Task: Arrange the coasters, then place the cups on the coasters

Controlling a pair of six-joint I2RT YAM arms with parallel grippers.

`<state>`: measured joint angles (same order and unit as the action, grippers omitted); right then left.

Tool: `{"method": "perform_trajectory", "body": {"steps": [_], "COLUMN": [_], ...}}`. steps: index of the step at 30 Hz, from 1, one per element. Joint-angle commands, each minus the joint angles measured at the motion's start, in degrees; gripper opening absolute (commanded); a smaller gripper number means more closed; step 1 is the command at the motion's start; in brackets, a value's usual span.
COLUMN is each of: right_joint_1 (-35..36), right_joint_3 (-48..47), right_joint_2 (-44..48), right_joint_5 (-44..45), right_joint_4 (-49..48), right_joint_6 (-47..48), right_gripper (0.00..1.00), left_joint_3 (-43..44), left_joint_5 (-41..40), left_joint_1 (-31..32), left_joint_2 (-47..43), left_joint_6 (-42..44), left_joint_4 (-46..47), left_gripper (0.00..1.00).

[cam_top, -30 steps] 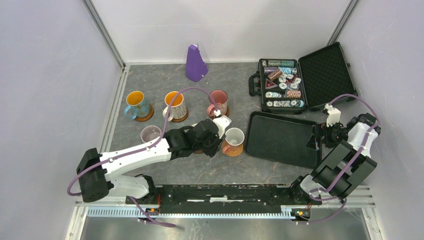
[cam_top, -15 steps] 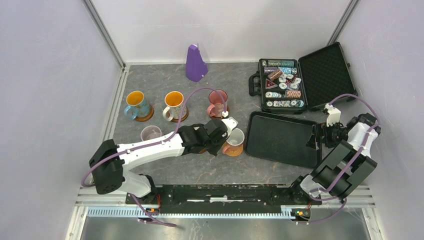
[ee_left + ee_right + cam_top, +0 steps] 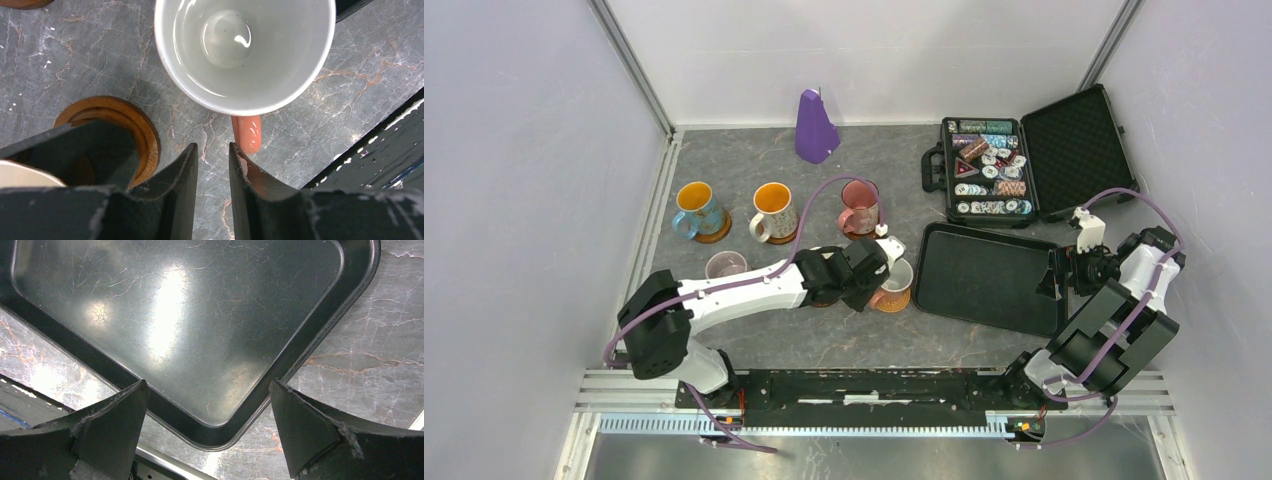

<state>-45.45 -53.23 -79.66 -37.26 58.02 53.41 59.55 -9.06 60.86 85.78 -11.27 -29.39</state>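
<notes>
The left gripper (image 3: 211, 155), its jaws a narrow slit apart with nothing between them, sits at the orange handle of the white cup (image 3: 240, 50). That cup stands on the surface beside the black tray (image 3: 984, 275), seemingly on an orange-brown coaster (image 3: 886, 303). The right gripper (image 3: 207, 405) is spread wide over the tray's corner. The open case (image 3: 1074, 150) holds poker chips (image 3: 989, 185).

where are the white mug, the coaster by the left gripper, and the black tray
white mug (image 3: 225, 55), left wrist view, on its inside wall
coaster (image 3: 120, 107), left wrist view, on its bare far rim
tray (image 3: 175, 315), right wrist view, on its bare floor
</notes>
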Motion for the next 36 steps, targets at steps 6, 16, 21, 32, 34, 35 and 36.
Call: {"method": "perform_trajectory", "body": {"steps": [6, 16, 21, 32, 34, 35, 36], "right_joint_1": [-0.2, -0.1, 1.3, 10.3, 10.7, 11.0, 11.1], "right_joint_3": [-1.5, -1.4, -1.8, 3.3, 2.8, 2.4, 1.7], "right_joint_2": [-0.7, -0.9, -1.1, -2.2, -4.0, -5.3, -6.8], "right_joint_5": [-0.9, 0.7, 2.4, 11.1, 12.2, 13.0, 13.8], "right_joint_4": [0.3, -0.7, -2.4, -12.1, -15.2, -16.3, -17.2], "right_joint_6": [0.7, 0.9, -1.4, -9.8, -12.5, -13.4, -13.9], "right_gripper": [0.98, 0.98, 0.98, 0.94, 0.94, 0.94, 0.95], "left_joint_3": [3.0, 5.1, 5.7, 12.5, 14.5, 15.9, 17.6], "left_joint_5": [2.7, 2.0, 5.3, 6.7, 6.3, 6.4, 6.5], "left_joint_1": [0.6, 0.0, -3.5, -11.7, -13.5, -14.4, -15.1], "left_joint_2": [1.4, 2.0, -2.3, -5.2, -3.7, -2.8, -1.8], "left_joint_6": [0.4, 0.9, 3.4, 9.3, 9.6, 9.5, 9.1], "left_joint_4": [1.9, -1.6, -5.5, -8.5, -7.6, -7.6, -7.8], "left_gripper": [0.42, 0.63, 0.74, 0.85, 0.85, 0.86, 0.86]}}
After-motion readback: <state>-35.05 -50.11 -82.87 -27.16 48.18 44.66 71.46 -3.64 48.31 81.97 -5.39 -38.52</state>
